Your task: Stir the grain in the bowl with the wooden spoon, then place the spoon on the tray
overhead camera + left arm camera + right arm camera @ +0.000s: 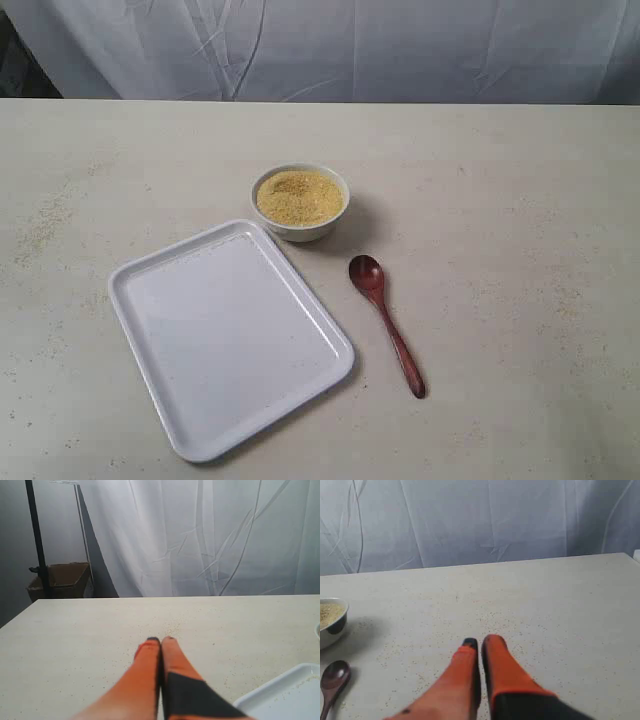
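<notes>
Exterior high, looking down; wrists low (sharing table (500, 200)).

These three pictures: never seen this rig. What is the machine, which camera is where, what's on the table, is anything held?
It is a two-armed robot with a gripper on each arm. The wide picture comes from a camera off the arms; neither arm shows in it. On the table lie a white tray, a small white bowl full of yellow grain and a wooden spoon beside the tray, below the bowl.

The other two come from cameras on the wrists. Each looks along its own orange fingers: the left gripper and the right gripper are both shut and hold nothing. The spoon is untouched, so stirring has not begun.
</notes>
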Tool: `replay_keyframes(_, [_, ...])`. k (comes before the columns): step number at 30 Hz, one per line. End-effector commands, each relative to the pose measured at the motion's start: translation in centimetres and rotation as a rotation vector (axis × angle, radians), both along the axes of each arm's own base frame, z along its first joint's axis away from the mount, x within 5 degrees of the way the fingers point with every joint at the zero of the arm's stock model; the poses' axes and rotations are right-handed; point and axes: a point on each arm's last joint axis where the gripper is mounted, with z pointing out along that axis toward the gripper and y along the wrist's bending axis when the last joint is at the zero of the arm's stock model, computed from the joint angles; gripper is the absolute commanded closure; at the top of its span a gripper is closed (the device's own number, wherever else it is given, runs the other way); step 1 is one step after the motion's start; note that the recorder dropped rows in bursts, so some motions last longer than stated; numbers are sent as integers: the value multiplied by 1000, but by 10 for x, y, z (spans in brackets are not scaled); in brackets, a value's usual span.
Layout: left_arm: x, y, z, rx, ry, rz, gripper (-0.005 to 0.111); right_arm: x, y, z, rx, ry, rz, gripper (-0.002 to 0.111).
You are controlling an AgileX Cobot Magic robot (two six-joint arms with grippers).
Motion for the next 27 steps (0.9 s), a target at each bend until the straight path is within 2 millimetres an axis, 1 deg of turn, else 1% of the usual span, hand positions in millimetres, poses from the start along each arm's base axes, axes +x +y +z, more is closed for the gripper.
replay_keyframes(1, [0, 0, -1, -7, 0, -4, 106, 0, 0, 0, -1, -9, -4, 101])
replay_keyframes(4, [0, 0, -1, -7, 0, -4, 106, 0, 0, 0, -1, -12, -3, 101])
replay_keyframes(11, [0, 0, -1, -7, 0, -4, 106, 1, 2, 8, 7, -96, 16, 101])
replay_keyframes(12, [0, 0, -1, -7, 0, -4, 106, 1, 2, 9, 48, -110, 19, 101])
replay_keyframes(16, [0, 0, -1, -7, 0, -4, 106, 1, 6, 18, 328, -177, 32, 101])
replay_keyframes(19, [0, 0, -1, -7, 0, -4, 106, 0, 4, 30, 468, -305, 39, 101])
replay_keyframes(27, [0, 0, -1, -7, 0, -4, 106, -9, -1, 57, 497, -625, 57, 101])
